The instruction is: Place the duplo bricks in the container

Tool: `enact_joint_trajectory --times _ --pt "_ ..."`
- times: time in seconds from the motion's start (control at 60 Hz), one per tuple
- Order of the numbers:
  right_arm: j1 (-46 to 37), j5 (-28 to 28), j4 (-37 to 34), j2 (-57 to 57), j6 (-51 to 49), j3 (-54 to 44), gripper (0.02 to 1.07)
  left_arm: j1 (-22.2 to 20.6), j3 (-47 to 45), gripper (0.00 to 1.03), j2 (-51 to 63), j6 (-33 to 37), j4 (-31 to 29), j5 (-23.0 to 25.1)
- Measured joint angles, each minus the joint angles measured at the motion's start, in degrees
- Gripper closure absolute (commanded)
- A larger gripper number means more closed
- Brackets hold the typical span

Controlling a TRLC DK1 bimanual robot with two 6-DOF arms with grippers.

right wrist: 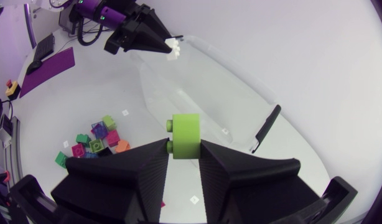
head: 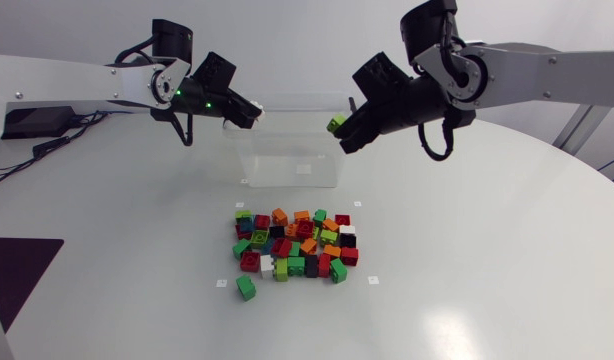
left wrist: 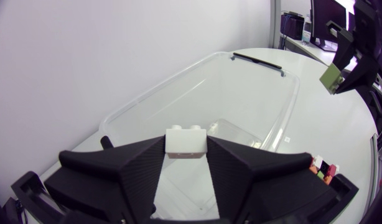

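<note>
A clear plastic container (head: 287, 165) stands at the back middle of the table, with nothing visible inside it. My left gripper (head: 249, 112) hangs over its left rim (left wrist: 265, 70), shut on a white duplo brick (left wrist: 186, 142). My right gripper (head: 341, 130) is above the container's right end (right wrist: 241, 84), shut on a lime green brick (right wrist: 186, 137). That green brick (left wrist: 331, 78) also shows in the left wrist view, and the white brick (right wrist: 173, 48) in the right one. A pile of several coloured bricks (head: 292, 245) lies in front of the container.
One green brick (head: 246, 287) lies apart at the pile's front left. A dark purple mat (head: 17, 270) covers the table's front left corner. Small white markers (head: 221, 283) sit around the pile.
</note>
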Motion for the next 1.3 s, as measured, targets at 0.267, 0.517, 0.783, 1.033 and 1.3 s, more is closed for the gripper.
enact_joint_trajectory --times 0.267,0.517,0.783,1.033,1.3 --pt "-0.2 -0.2 -0.6 6.6 1.3 10.3 0.88 0.0 1.2 0.03 -1.3 -1.1 -1.9 -0.4" --pt "-0.9 -0.2 -1.3 12.9 1.7 17.2 0.88 0.3 -3.4 0.04 -13.8 -1.0 -5.7 0.2" --pt "-1.3 -0.2 -1.8 19.9 2.6 23.8 0.86 1.7 -16.5 0.04 -27.3 4.0 -10.1 3.6" --pt "-1.3 0.1 -3.4 23.1 2.6 27.9 0.39 4.3 -31.7 0.04 -32.6 11.9 -11.8 6.5" --pt "-1.2 1.3 -3.4 22.7 2.6 28.1 0.17 6.0 -41.4 0.04 -33.8 22.4 -11.9 9.2"
